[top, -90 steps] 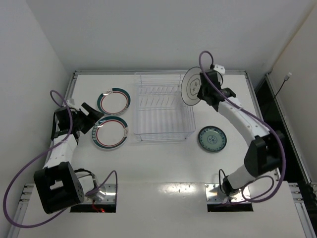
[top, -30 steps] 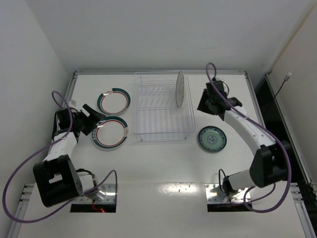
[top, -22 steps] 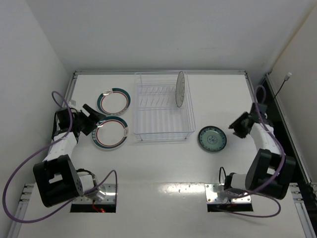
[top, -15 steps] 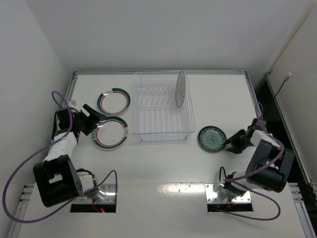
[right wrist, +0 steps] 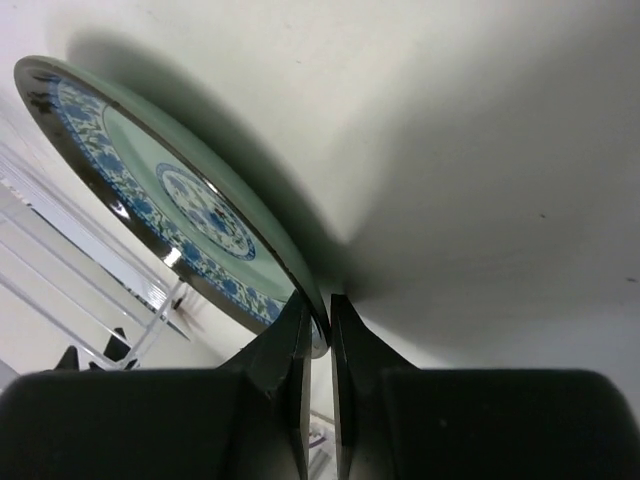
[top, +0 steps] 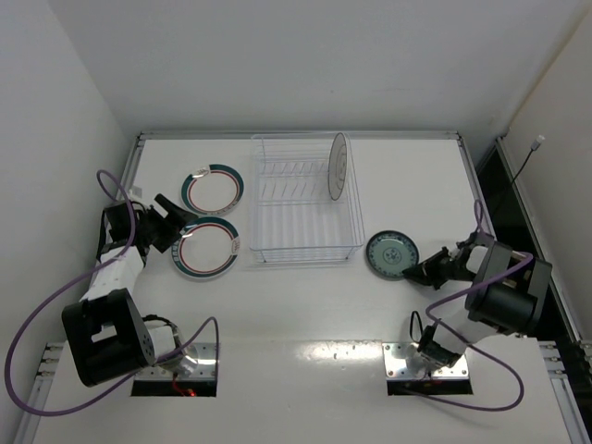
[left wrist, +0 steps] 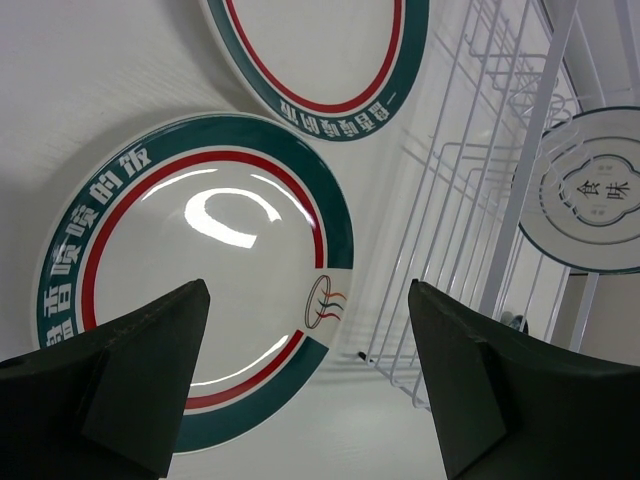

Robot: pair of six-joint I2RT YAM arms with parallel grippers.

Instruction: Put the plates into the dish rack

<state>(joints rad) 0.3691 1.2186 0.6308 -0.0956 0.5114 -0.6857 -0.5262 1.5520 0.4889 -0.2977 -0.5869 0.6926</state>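
- My right gripper (top: 427, 274) is pinched shut on the rim of the small green plate (top: 391, 254). In my wrist view the two fingers nip the edge nearest me, with almost no gap between them.
- That green plate (right wrist: 170, 190) sits on the bench (top: 305, 305) just right of the dish rack (top: 305, 199), off the rack's near right corner. It is face up and close to flat. I cannot tell whether the gripped edge is clear of the bench.
- The step in hand, as I judge it, is picking up this plate, with the grip made.
- A round plate has no long axis across its face. Its thin axis points up now and must swing to lie sideways.
- One white plate (top: 337, 166) stands on edge in the far right part of the rack, its face turned sideways. I would match that: lift, roll my wrist until the plate is on edge, carry it over the rack's right side, and lower it between free tines.
- My left gripper (top: 174, 222) is spread wide and holds nothing. It hovers left of the rack over the nearer of the two banded plates (left wrist: 190, 280), both of which lie flat.
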